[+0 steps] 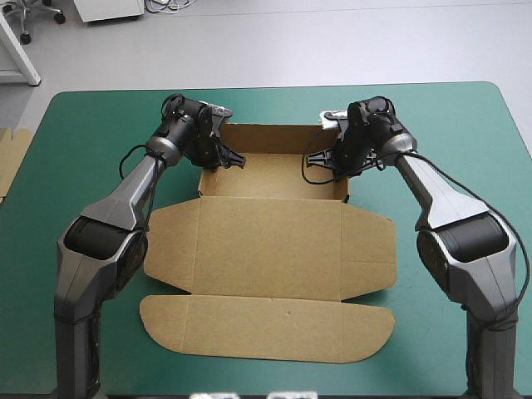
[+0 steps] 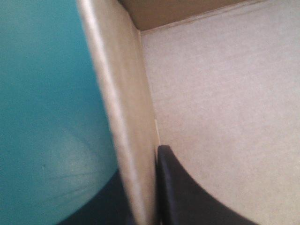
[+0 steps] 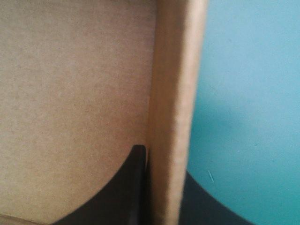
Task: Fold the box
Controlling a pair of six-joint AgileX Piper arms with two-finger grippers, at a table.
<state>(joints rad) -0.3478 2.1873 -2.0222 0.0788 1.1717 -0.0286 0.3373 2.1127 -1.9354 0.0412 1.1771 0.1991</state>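
The brown box (image 1: 270,241) sits mid-table on the teal-green cover (image 1: 465,125). Its far part forms an open tray with raised walls, and the lid and flaps lie flat toward the near edge.

The left gripper (image 1: 223,158) is clamped on the tray's left wall (image 2: 124,117). 1 black finger (image 2: 187,197) is inside against the board and the other is outside over the cover.

The right gripper (image 1: 320,160) pinches the right wall (image 3: 176,108) the same way, with 1 finger (image 3: 117,197) inside the tray and 1 outside. Both walls stand upright between the fingers.

A strip of spare board (image 1: 10,158) shows at the table's left edge.
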